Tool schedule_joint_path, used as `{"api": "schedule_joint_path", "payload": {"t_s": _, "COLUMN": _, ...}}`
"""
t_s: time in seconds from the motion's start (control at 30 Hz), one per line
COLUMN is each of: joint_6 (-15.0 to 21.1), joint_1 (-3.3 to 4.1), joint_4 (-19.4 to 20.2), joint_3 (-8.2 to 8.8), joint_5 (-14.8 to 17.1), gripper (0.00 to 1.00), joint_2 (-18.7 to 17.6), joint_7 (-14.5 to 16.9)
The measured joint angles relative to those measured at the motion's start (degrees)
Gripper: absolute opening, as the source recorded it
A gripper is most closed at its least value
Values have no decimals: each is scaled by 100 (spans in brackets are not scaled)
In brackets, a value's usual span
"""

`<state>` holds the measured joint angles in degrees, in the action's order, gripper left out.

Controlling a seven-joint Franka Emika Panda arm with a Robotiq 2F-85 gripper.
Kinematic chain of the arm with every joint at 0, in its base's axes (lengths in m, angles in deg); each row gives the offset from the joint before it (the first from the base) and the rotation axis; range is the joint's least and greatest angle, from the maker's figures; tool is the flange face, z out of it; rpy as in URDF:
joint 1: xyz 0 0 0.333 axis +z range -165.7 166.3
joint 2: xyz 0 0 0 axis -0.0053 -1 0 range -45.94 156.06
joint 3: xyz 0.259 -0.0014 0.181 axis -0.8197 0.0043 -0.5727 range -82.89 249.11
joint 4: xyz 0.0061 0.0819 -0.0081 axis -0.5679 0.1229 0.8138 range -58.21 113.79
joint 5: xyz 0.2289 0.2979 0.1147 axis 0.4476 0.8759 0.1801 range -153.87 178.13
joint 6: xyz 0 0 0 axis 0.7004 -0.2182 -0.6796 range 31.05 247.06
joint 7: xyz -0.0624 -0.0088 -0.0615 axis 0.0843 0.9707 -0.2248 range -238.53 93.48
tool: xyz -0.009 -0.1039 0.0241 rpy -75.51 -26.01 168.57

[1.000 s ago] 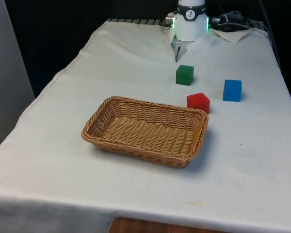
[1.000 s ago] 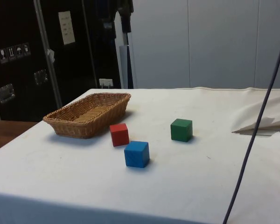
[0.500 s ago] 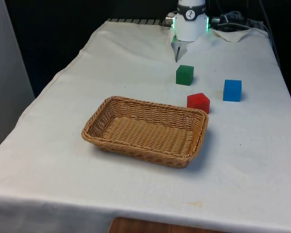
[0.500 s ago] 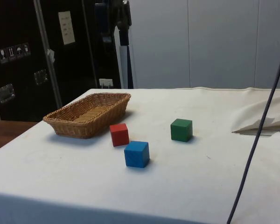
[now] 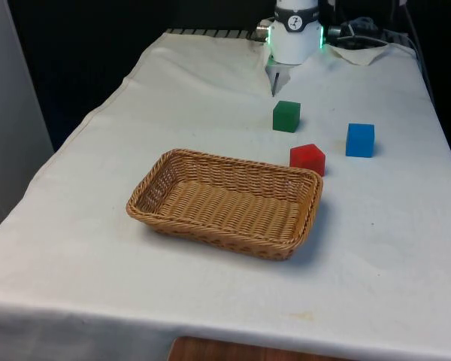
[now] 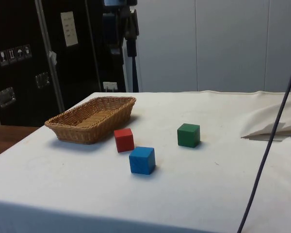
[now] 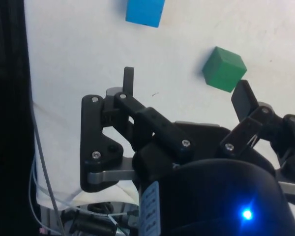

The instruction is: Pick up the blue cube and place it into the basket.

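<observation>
The blue cube (image 5: 360, 140) rests on the white cloth at the front view's right, apart from the red cube (image 5: 307, 159) and the green cube (image 5: 286, 116). The side view has the blue cube (image 6: 142, 160) nearest the camera. The wicker basket (image 5: 161, 175) lies in the middle of the table with nothing in it. My gripper (image 7: 187, 91) is open and holds nothing. It hangs high above the cloth, with the blue cube (image 7: 145, 11) and the green cube (image 7: 224, 69) ahead of its fingers. In the side view the gripper (image 6: 127, 34) is well above the table.
The red cube (image 6: 124, 140) stands close to the basket's (image 6: 68, 132) near corner. The green cube (image 6: 188, 135) sits farther towards the robot. Crumpled cloth (image 6: 271, 127) and a hanging cable (image 6: 274, 131) are at the side view's right.
In the side view my gripper has come down a little from the picture's top edge. The cubes and the basket have not moved.
</observation>
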<state>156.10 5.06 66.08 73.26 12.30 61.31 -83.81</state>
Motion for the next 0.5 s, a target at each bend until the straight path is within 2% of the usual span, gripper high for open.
{"api": "schedule_joint_path", "payload": {"t_s": 0.3, "joint_6": 361, "joint_1": 0, "joint_4": 309, "joint_3": -166, "joint_5": 80, "gripper": 100, "joint_2": -40, "joint_7": -23}}
{"api": "schedule_joint_path", "payload": {"t_s": 0.5, "joint_6": 573, "joint_1": 0, "joint_4": 481, "joint_3": -206, "joint_5": 86, "gripper": 100, "joint_2": -97, "joint_7": -97}}
